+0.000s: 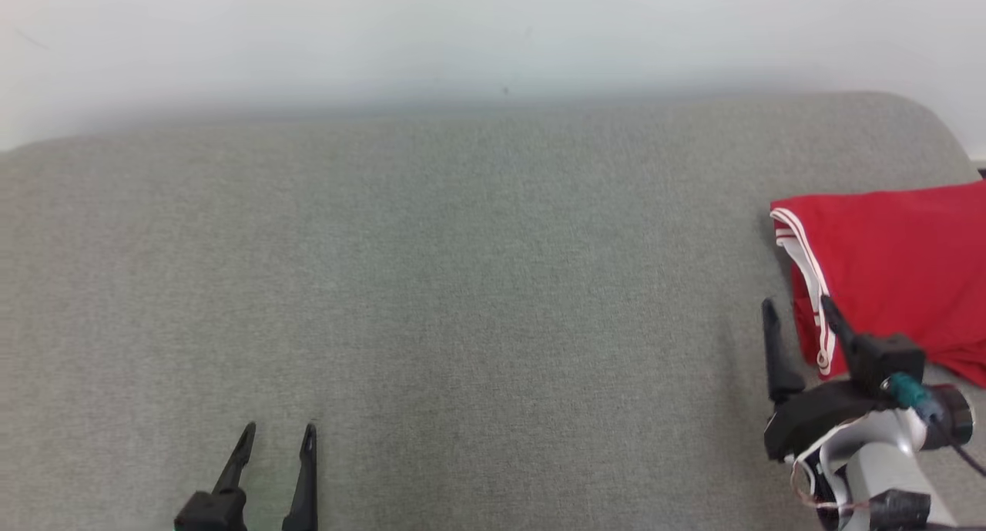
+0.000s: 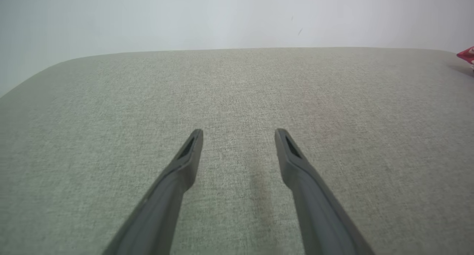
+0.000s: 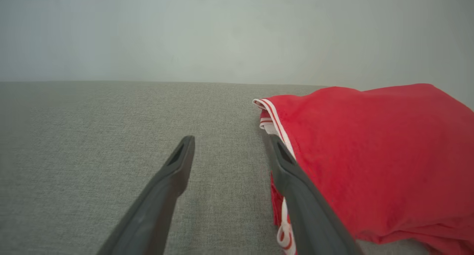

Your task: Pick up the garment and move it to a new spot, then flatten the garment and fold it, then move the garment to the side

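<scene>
One grey fabric surface (image 1: 462, 284) spans the head view. Red garment (image 1: 893, 277) with white-striped trim lies folded at its right end. Right end effector (image 1: 797, 304), released and empty, is at the garment's left hem. Left end effector (image 1: 280, 428), also released, is well apart at lower left.

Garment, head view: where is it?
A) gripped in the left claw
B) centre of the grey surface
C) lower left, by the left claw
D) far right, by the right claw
D: the red garment lies at the far right edge, next to the open right claw, which grips nothing.
</scene>
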`<state>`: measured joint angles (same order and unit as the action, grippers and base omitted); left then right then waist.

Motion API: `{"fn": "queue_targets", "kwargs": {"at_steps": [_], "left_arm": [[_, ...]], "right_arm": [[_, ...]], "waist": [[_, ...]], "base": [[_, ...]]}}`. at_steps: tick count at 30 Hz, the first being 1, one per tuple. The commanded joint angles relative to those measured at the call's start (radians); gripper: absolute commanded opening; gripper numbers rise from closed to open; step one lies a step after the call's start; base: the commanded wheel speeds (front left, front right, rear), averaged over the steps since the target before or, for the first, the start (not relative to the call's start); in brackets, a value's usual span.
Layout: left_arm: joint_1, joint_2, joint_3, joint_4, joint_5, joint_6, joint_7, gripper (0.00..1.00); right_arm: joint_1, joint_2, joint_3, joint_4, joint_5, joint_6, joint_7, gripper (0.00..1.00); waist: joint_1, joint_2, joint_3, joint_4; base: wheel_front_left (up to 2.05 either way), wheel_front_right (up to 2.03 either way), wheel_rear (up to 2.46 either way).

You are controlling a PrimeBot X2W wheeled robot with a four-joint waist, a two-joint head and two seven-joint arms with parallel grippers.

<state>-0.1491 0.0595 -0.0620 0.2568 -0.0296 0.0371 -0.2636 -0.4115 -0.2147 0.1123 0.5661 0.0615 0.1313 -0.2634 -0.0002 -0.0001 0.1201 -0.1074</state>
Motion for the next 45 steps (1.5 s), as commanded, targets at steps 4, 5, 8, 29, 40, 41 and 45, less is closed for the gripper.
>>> {"fn": "queue_targets", "kwargs": {"at_steps": [4,5,8,29,40,41,45], "left_arm": [[0.042,0.001,0.015,0.007,-0.002,0.001,-0.001,1.00],[0.051,0.001,0.019,0.009,-0.003,0.003,-0.001,1.00],[0.065,-0.001,0.028,0.014,-0.006,0.002,-0.001,1.00],[0.121,-0.007,0.116,0.005,-0.013,0.021,-0.001,1.00],[0.125,-0.007,0.138,0.009,-0.006,0.012,-0.001,1.00],[0.124,-0.008,0.138,0.010,-0.005,0.010,-0.001,1.00],[0.121,-0.008,0.136,0.015,-0.002,0.009,-0.001,1.00]], "right_arm": [[0.052,0.022,0.007,-0.023,0.012,-0.001,0.000,1.00],[0.064,0.027,0.006,-0.030,0.015,-0.001,0.000,1.00],[0.094,0.040,0.011,-0.045,0.022,-0.001,0.000,1.00],[0.215,0.090,0.039,-0.091,0.044,-0.001,0.000,1.00],[0.222,0.084,0.059,-0.085,0.042,-0.001,0.000,1.00],[0.222,0.086,0.056,-0.085,0.043,-0.001,0.000,1.00],[0.224,0.089,0.061,-0.089,0.045,-0.001,0.000,1.00]], "waist": [[0.0002,0.0001,-0.050,0.028],[0.0002,0.0001,-0.058,0.031],[0.0002,0.0001,-0.080,0.038],[0.0002,0.0001,-0.150,0.021],[0.0002,0.0001,-0.154,0.013],[0.0002,0.0001,-0.153,0.012],[0.0002,0.0001,-0.153,0.011]], "base": [[0.00,0.00,0.00],[0.00,0.00,0.00],[0.00,0.00,0.00],[0.00,0.00,0.00],[0.00,0.00,0.00],[0.00,0.00,0.00],[0.00,0.00,0.00]]}}
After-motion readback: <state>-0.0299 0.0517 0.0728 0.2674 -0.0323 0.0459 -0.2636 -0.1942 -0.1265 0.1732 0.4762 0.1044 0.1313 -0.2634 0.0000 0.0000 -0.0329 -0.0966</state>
